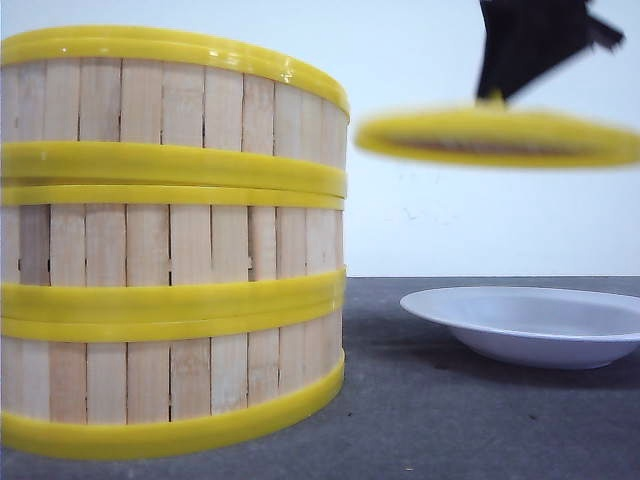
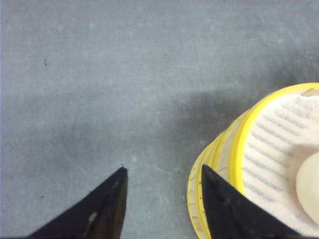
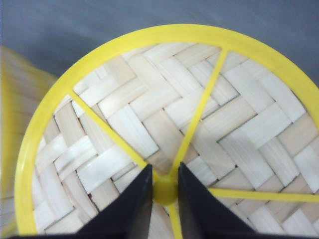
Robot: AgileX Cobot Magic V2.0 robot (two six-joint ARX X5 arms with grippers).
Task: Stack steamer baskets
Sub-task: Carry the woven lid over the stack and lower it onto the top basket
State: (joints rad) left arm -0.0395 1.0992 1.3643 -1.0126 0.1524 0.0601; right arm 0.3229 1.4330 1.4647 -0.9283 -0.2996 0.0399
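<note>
On the grey table (image 1: 480, 420), steamer baskets (image 1: 170, 240) stand stacked (three high); right gripper (image 3: 165, 191) pinches lid (image 3: 164, 124), left gripper (image 2: 162, 199) spread.

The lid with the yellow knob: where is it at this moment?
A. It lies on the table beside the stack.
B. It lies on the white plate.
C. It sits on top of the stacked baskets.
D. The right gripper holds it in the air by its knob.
D: the right gripper is closed on the knob, and the lid hangs above the white plate, beside the steamer baskets.
</note>
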